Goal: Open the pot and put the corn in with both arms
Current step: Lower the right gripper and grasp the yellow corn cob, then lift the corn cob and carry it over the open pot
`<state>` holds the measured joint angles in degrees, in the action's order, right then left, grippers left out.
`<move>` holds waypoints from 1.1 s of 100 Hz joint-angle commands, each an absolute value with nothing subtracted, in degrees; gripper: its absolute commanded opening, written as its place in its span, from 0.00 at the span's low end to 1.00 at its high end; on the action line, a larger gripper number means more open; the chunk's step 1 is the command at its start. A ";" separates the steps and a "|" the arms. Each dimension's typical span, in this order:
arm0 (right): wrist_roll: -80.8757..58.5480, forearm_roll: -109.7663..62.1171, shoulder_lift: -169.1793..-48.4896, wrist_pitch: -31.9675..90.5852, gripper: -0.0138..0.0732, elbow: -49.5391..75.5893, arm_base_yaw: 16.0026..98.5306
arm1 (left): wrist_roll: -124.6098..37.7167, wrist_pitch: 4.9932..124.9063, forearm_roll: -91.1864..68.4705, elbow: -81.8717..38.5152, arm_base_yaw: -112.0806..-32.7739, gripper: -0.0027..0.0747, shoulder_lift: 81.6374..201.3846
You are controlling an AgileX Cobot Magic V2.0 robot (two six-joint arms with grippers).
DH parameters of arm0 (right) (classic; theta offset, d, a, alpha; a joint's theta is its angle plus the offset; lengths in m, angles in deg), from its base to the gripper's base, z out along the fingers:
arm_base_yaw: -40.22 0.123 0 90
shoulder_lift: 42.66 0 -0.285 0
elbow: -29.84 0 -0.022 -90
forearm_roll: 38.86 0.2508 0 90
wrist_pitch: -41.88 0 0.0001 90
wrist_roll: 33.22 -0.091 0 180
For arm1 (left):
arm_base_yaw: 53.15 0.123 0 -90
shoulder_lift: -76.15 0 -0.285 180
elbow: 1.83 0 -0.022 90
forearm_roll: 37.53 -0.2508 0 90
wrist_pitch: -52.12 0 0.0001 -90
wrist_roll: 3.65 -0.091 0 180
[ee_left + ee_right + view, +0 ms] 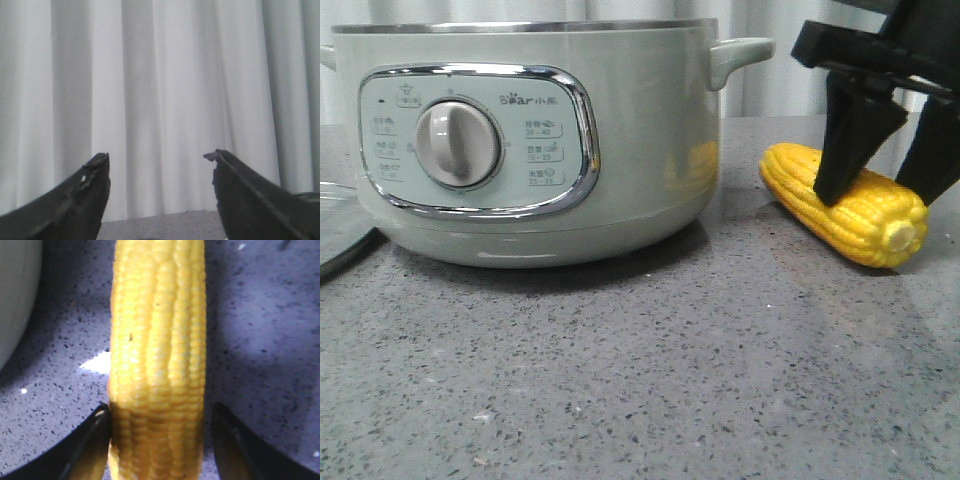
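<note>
The pale green pot (620, 150) stands on the table at left and centre, its dial panel facing me and no lid showing above its steel rim. The yellow corn (865, 222) lies on the table to the pot's right, stub end toward me. My right gripper (880, 190) comes down over the cob, one black finger on each side. In the right wrist view the gripper (160, 410) is open around the corn (157, 330): one finger touches it, the other stands apart. The left gripper (159, 156) is open and empty, facing the curtain.
The rim of a glass lid (335, 225) lies flat on the table at the far left, beside the pot. The grey speckled tabletop (640, 380) stretches toward me. The pot's wall (15, 290) is close beside the corn. A white curtain (160, 75) hangs behind.
</note>
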<state>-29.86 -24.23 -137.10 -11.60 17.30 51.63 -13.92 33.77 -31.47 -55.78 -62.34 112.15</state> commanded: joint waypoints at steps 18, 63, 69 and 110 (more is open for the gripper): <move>-29.57 -23.46 -136.06 -10.09 0.53 19.07 52.10 | -13.83 29.81 -31.61 -53.74 -62.48 0.56 112.26; -29.57 -23.86 -135.32 -11.01 0.07 19.33 49.61 | -13.83 29.91 -31.61 -53.74 -62.48 0.56 112.26; -29.57 -23.86 -134.51 -12.49 0.07 20.03 48.65 | -13.83 29.91 -31.61 -53.74 -62.48 0.56 112.26; -29.57 -26.21 -126.48 -17.51 0.07 33.10 46.66 | -13.83 29.91 -31.61 -53.74 -62.48 0.56 112.26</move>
